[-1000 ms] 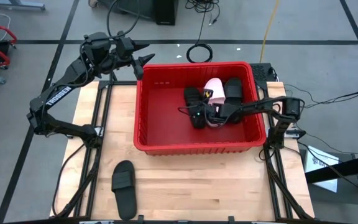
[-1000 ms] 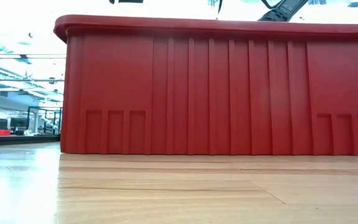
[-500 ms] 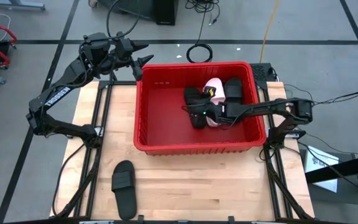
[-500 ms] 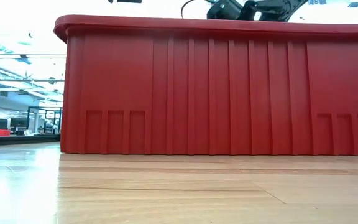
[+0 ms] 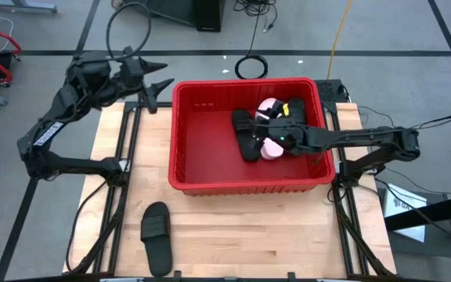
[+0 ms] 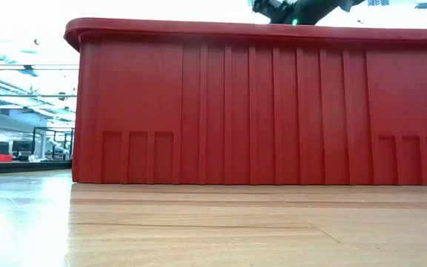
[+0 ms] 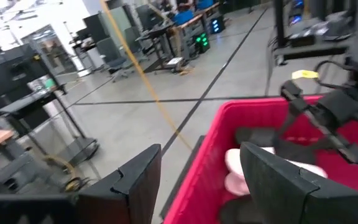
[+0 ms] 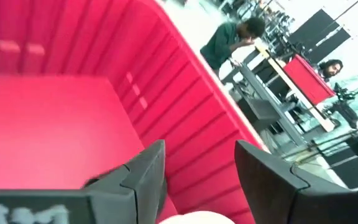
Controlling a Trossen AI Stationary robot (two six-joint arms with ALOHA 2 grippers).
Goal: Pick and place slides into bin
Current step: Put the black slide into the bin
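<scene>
Red bin (image 5: 202,176) sits mid-tabletop (image 5: 288,235), toward the far edge. Its ribbed near wall fills most of the low view (image 6: 258,111).

Slides inside the bin, clustered in its right half: one black slide (image 5: 247,135) lying lengthwise, a pale pink slide (image 5: 269,149) beside it, another black slide (image 5: 294,110) near the far right corner. More may lie under the arm; hard to count from above.

One black slide (image 5: 156,236) is outside the bin, flat on the tabletop near the front left, well apart from both arms.

Right gripper (image 5: 276,119) reaches in over the bin's right side, hovering above the slide cluster. Its fingers (image 8: 148,171) stand apart with nothing between them; the red inner wall and floor of the bin show through the gap.

Left gripper (image 5: 159,78) is in motion off the tabletop's far left corner, just outside the bin's rim. Its fingers (image 7: 138,180) are spread wide, empty, pointing toward the bin.

Two people (image 8: 232,37) show at benches in the room behind.
</scene>
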